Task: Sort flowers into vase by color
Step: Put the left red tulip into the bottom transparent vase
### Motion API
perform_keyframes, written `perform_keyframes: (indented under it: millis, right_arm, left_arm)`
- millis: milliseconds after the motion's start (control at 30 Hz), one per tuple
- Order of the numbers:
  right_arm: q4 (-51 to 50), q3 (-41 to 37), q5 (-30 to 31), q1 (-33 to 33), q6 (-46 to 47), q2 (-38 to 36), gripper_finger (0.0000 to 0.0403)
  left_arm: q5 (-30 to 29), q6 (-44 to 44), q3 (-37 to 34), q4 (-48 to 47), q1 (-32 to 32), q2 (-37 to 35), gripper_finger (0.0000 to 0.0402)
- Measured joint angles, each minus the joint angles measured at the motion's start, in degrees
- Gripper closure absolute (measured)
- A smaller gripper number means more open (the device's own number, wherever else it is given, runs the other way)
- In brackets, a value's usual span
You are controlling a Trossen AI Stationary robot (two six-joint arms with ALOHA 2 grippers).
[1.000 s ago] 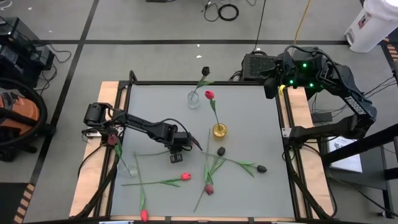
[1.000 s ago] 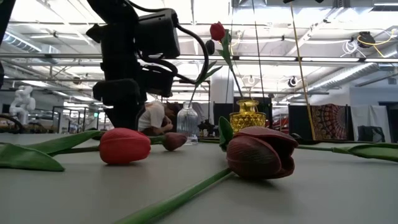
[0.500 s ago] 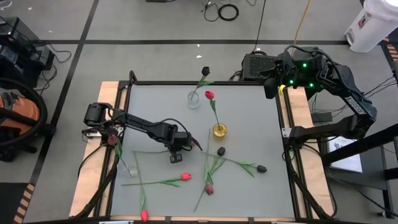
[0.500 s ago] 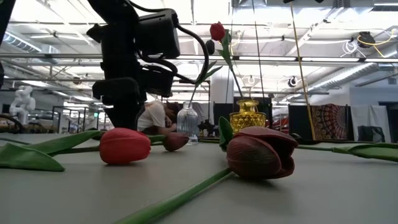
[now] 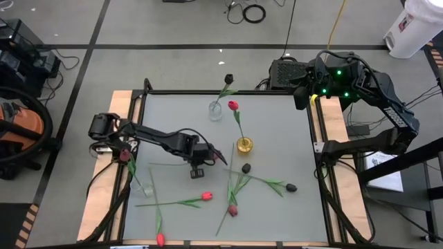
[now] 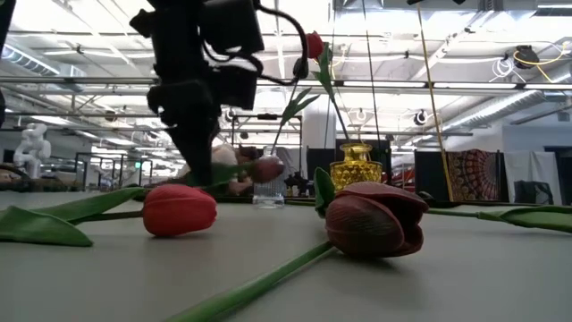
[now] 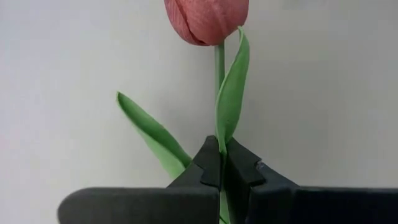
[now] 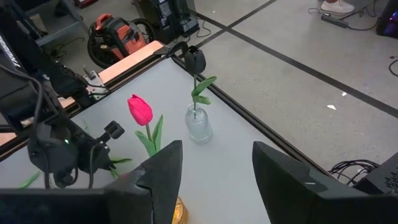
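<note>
The dusky-red artificial tulip [image 7: 206, 20] with a thin green stem is clamped at mid-stem in the left gripper [image 7: 222, 163], just above the grey counter [image 5: 277, 124] at centre. Its stem runs level, head rightward toward the gold vase [image 5: 244, 144]. The right gripper [image 8: 211, 165], released, waits at the far right.

Nine flowers [image 5: 205, 196], three vases [image 5: 244, 144].

Dark jointed arms, black cables, green lights

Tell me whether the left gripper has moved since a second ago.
Yes. The left gripper, shut on a tulip stem, has lifted it off the table, up level with the clear vase.
</note>
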Motion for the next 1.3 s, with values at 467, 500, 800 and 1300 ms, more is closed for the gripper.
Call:
perform_keyframes:
  millis: [467,500,800,1300]
  right_arm:
    - [0.0,0.0,0.0,0.0,0.0,0.0,0.0215]
    - [0.0,0.0,0.0,0.0,0.0,0.0,0.0215]
    - [0.0,0.0,0.0,0.0,0.0,0.0,0.0215]
    - [0.0,0.0,0.0,0.0,0.0,0.0,0.0215]
  left_arm:
    - [-9.5,-3.1,6.1,0.8,1.0,-7.4,0.0400]
    - [-10.3,-3.1,6.3,0.6,1.0,-8.1,0.0401]
    - [-15.3,-3.0,6.6,0.6,1.0,-17.0,0.0401]
    - [-15.1,4.2,6.6,-1.6,1.0,-40.5,0.0401]
